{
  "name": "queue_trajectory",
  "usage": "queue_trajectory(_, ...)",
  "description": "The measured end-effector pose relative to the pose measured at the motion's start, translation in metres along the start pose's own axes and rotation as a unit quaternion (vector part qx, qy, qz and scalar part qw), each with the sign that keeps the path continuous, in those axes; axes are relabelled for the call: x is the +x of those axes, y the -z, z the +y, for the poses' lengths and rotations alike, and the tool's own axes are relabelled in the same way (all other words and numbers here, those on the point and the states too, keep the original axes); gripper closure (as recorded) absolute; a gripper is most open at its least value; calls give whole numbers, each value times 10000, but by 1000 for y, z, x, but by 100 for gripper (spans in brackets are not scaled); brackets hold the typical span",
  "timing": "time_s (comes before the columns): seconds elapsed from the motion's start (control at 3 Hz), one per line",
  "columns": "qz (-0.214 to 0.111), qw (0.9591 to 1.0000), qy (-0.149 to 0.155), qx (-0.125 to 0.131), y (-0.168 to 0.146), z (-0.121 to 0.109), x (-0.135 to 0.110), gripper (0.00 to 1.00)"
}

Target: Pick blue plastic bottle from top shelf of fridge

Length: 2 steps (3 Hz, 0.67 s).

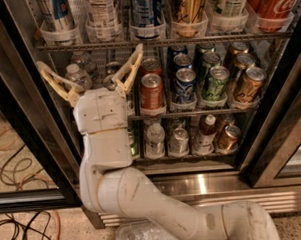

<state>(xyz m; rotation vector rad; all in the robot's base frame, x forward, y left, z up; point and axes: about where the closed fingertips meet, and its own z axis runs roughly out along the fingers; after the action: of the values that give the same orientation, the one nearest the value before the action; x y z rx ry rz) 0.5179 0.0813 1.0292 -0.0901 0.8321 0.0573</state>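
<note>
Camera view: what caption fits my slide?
Open gripper hovers by the cans, below the blue plastic bottle on the top shelf of the fridge.

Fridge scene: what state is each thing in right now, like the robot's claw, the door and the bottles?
gripper: open, empty, in front of the middle rack.
blue plastic bottle: upright in its cup holder, untouched.
top shelf: full row of mostly cans, above the gripper.
fridge: appears open where the arm reaches.
red can: upright on the middle rack, just right of the gripper.
</note>
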Motion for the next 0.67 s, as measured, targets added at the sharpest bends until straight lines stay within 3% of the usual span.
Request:
queue_trajectory(0.33, -99, 9986, 47, 514, -8, -5, 1, 0)
queue_trajectory(0.67, -231, 9970, 190, 712, -7, -13, -7, 0)
